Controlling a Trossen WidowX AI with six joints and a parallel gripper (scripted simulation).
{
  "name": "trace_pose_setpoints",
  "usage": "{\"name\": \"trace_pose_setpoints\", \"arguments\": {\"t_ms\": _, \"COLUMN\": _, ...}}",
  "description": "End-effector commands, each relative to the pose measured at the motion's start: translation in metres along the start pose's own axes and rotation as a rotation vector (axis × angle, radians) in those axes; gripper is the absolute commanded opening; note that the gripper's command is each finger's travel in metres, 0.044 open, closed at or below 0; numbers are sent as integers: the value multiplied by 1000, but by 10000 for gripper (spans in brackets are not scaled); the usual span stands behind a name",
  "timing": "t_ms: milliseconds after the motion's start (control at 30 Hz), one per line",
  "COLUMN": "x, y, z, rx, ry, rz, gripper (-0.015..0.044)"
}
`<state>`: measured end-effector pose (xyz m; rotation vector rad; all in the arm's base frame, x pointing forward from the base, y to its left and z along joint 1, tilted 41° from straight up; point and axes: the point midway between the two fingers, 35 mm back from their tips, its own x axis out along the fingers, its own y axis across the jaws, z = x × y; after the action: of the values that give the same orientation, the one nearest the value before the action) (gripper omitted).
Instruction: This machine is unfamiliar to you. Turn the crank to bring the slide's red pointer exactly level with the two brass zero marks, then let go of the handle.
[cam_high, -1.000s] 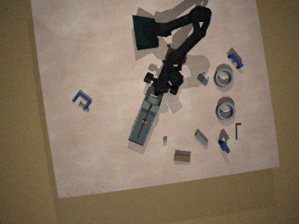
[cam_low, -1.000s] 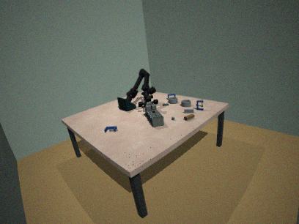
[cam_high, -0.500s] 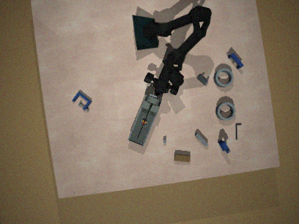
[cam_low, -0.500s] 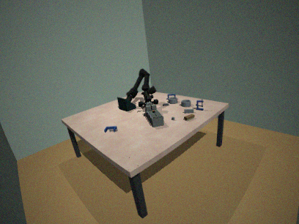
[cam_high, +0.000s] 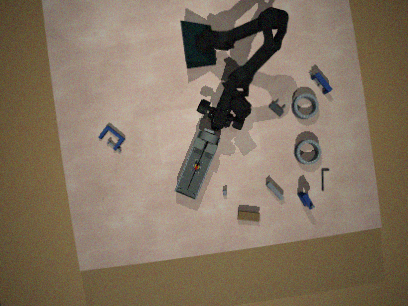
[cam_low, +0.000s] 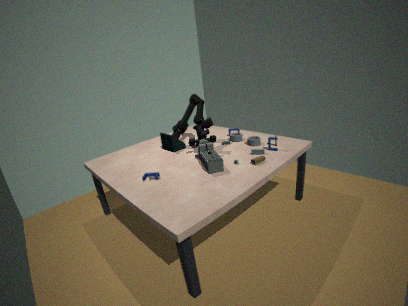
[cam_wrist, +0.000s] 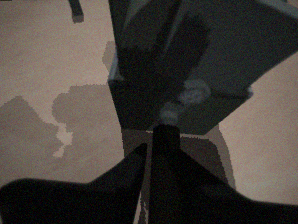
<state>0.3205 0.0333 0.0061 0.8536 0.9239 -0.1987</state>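
Note:
The grey machine (cam_high: 202, 159) (cam_low: 212, 163) (cam_wrist: 240, 55) stands on the table with a long slot along its top. A small red pointer (cam_high: 196, 167) shows beside yellowish marks partway along the slot; whether it is exactly level with them is too small to tell. The dark crank handle (cam_wrist: 166, 135) sticks out from the machine's near end in the wrist view. My gripper (cam_high: 215, 125) (cam_low: 202, 141) (cam_wrist: 158, 150) is slightly open around the handle. A narrow gap shows between the left finger and the handle; the right finger lies close against it. The crank arm is mostly in shadow.
Two grey rings (cam_high: 305, 106) (cam_high: 307, 152), blue clamps (cam_high: 321, 81) (cam_high: 305, 200) (cam_high: 112, 135), a brown block (cam_high: 248, 213), a grey bar (cam_high: 275, 188) and a black hex key (cam_high: 323, 180) lie around the machine. A small grey piece (cam_high: 225, 190) lies near its far end.

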Motion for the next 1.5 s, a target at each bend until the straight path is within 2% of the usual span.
{"name": "trace_pose_setpoints", "arguments": {"t_ms": 0, "x": 0, "y": -1, "z": -1, "rx": 0, "ry": 2, "rz": -2, "gripper": 184}}
{"name": "trace_pose_setpoints", "arguments": {"t_ms": 333, "x": 0, "y": -1, "z": -1, "rx": 0, "ry": 2, "rz": -2, "gripper": 440}}
{"name": "trace_pose_setpoints", "arguments": {"t_ms": 867, "x": -40, "y": -1, "z": 44, "rx": -2, "ry": 0, "rz": -6, "gripper": 440}}
{"name": "trace_pose_setpoints", "arguments": {"t_ms": 1333, "x": -110, "y": -4, "z": 115, "rx": 2, "ry": -2, "rz": -15, "gripper": 440}}
{"name": "trace_pose_setpoints", "arguments": {"t_ms": 1467, "x": -113, "y": -5, "z": 119, "rx": -3, "ry": 2, "rz": -11, "gripper": 440}}
